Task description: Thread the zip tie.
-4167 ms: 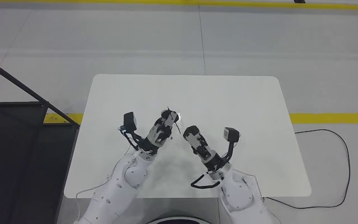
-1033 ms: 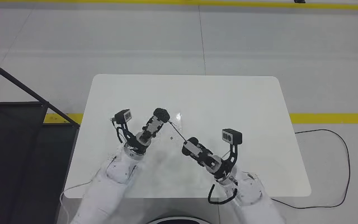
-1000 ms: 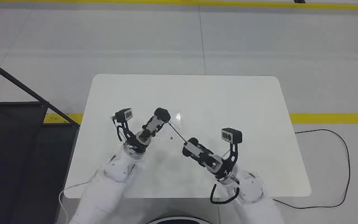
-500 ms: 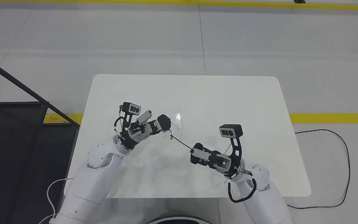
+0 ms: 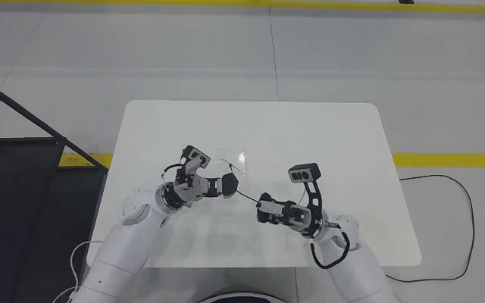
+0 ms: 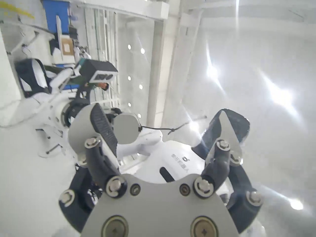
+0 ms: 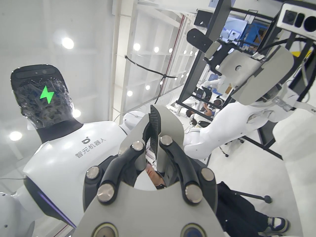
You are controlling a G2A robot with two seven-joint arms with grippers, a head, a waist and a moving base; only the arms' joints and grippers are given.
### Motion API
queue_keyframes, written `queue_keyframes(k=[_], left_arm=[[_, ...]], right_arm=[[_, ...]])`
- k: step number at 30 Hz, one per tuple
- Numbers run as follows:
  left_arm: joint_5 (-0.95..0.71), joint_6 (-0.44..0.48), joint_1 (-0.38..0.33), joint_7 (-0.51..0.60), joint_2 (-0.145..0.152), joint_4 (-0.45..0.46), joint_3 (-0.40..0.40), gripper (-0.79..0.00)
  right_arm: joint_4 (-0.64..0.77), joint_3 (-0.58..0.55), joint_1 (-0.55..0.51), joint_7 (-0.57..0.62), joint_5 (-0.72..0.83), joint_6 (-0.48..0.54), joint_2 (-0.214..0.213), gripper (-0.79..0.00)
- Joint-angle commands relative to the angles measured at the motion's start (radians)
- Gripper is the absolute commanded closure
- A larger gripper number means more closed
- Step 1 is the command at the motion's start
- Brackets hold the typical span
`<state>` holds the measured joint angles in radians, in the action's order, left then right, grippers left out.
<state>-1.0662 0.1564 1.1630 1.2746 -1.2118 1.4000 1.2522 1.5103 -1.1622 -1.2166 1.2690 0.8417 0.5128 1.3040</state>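
Observation:
The zip tie is a thin black strap held above the white table, near its front middle. My right gripper is shut on one end of it. In the right wrist view the zip tie runs out from the shut right gripper, with a small knot-like head partway along. My left gripper stands open beside the strap's middle. In the left wrist view the zip tie shows past the spread left gripper, with nothing between the fingers.
A black frame with a dark panel stands off the table's left edge. A black cable loops on the floor at the right. The table's far half is bare.
My left gripper has turned and come slightly nearer. Both elbows have swung outward. The right gripper has shut on the strap, shifted and turned.

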Motion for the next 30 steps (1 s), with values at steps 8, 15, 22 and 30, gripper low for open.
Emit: queue_keyframes(k=[8, 15, 22, 30], left_arm=[[-0.049, -0.035, -0.045, 0.136, -0.013, -0.077, -0.044, -0.653], [-0.068, -0.011, -0.054, 0.147, -0.023, -0.081, -0.060, -0.376], [-0.075, 0.005, -0.044, 0.164, -0.025, -0.069, -0.052, -0.345], [-0.081, 0.007, -0.037, 0.169, -0.028, -0.057, -0.044, -0.280]], right_arm=[[-0.077, 0.030, 0.056, 0.045, 0.057, -0.007, 0.009, 0.000], [-0.103, 0.051, 0.077, 0.025, 0.042, -0.004, 0.016, 0.000], [-0.109, 0.056, 0.083, 0.008, 0.032, -0.007, 0.018, 0.000], [-0.113, 0.060, 0.088, -0.001, 0.025, -0.017, 0.019, 0.000]])
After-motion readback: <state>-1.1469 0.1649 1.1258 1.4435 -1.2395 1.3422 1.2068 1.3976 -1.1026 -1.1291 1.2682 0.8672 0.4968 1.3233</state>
